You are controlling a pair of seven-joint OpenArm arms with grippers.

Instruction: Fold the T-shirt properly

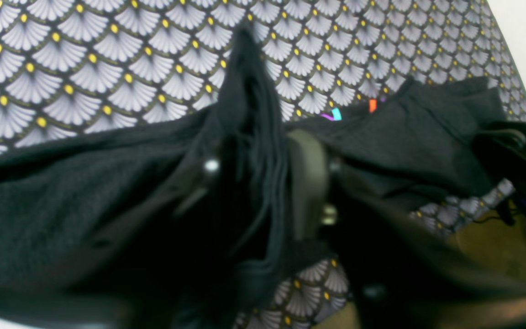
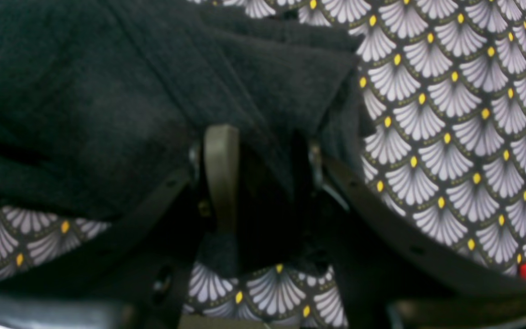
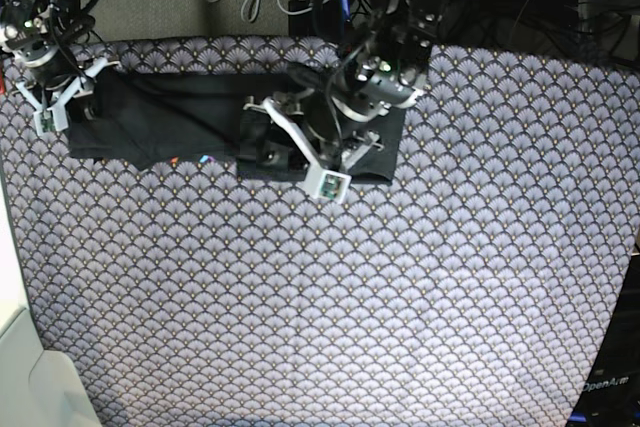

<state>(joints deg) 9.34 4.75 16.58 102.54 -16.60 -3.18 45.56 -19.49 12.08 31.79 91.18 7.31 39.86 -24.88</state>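
A broad table covered by a grey cloth printed with pale fan-shaped scales and small yellow dots (image 3: pixel 330 297) fills nearly the whole base view, from the upper edge down to the lower corners. Directly on it, along the upper part of the frame, lies the large black soft-fabric T-shirt (image 3: pixel 180 117), spread as a long band from the upper left toward the centre. Its right portion, near the upper middle, is bunched into thicker folds. A few small coloured marks of a print (image 3: pixel 205 160) show at the band's lower edge. The rest of the patterned cloth, across the middle and lower frame, lies flat and smooth.
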